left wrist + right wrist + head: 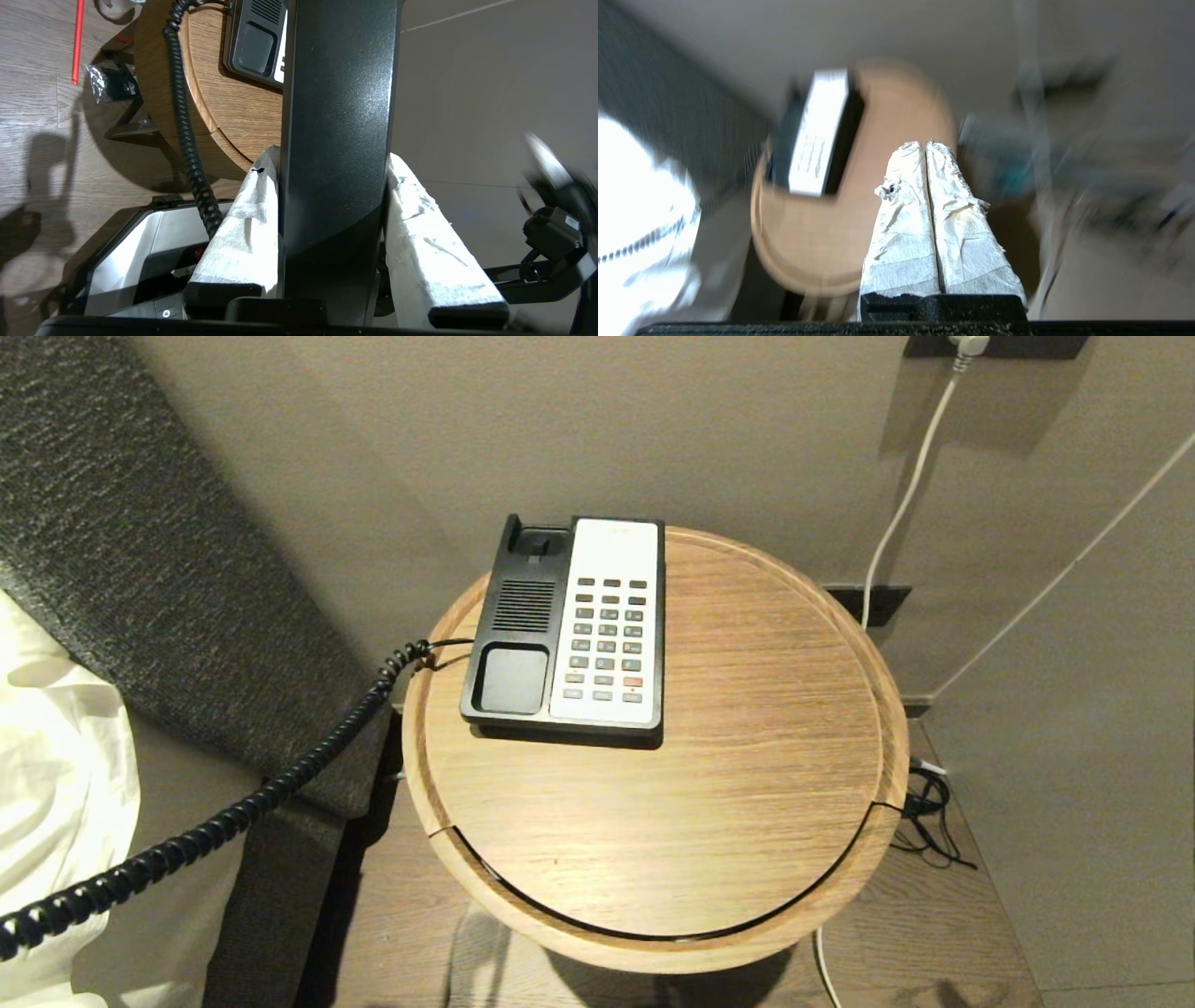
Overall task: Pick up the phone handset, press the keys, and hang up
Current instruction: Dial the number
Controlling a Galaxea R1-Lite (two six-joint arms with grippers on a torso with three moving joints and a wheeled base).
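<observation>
Left gripper [334, 168] has its fingers [243, 224] clamped on the handset [338, 116], lifted clear of the base [565, 630], off the desk's [747, 784] left edge, cord [233, 817] trailing. Keys [609, 639] lie exposed. Right gripper [927, 149] hovers near the desk, fingers pressed together, empty.

No legible text

The keys [609, 639] and the phone base's white faceplate [611, 555] carry marks too small to read.
</observation>
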